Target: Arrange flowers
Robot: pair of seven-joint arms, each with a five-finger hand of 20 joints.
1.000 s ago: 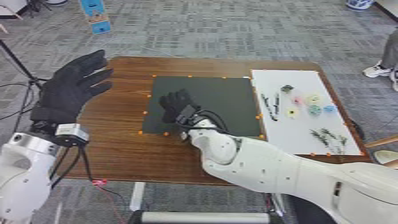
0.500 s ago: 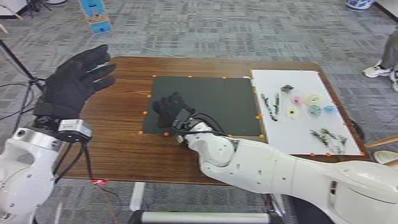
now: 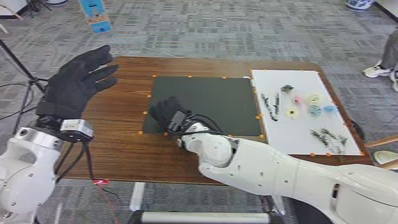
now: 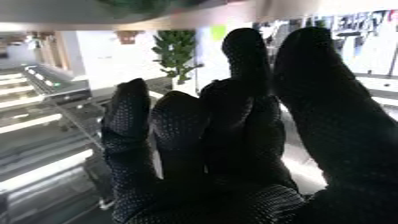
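Note:
In the head view my right hand (image 3: 169, 111) is over the left part of the dark green mat (image 3: 222, 97), its fingers relaxed with nothing held. The right wrist view shows the same hand (image 4: 235, 155) with fingers loosely extended. My left hand (image 3: 71, 85) is raised at the table's left edge, fingers straight and empty. On the white board (image 3: 271, 82) to the right lie a dark green flower (image 3: 287, 88), a pink flower (image 3: 298, 100), a yellow flower (image 3: 291, 113), pale green ones (image 3: 314, 110), a blue one (image 3: 330, 108), dark stems (image 3: 270, 107) and leafy sprigs (image 3: 329, 137).
Orange markers line the mat and the board on the brown table (image 3: 115, 145). My right arm (image 3: 275, 170) crosses the table's front edge and the board's near side. A thin black stand (image 3: 27, 75) is beyond the table on the left.
My right hand has shifted slightly left and toward the robot over the mat, and its pose has turned a little. The left hand has drifted slightly right. The flowers have not moved.

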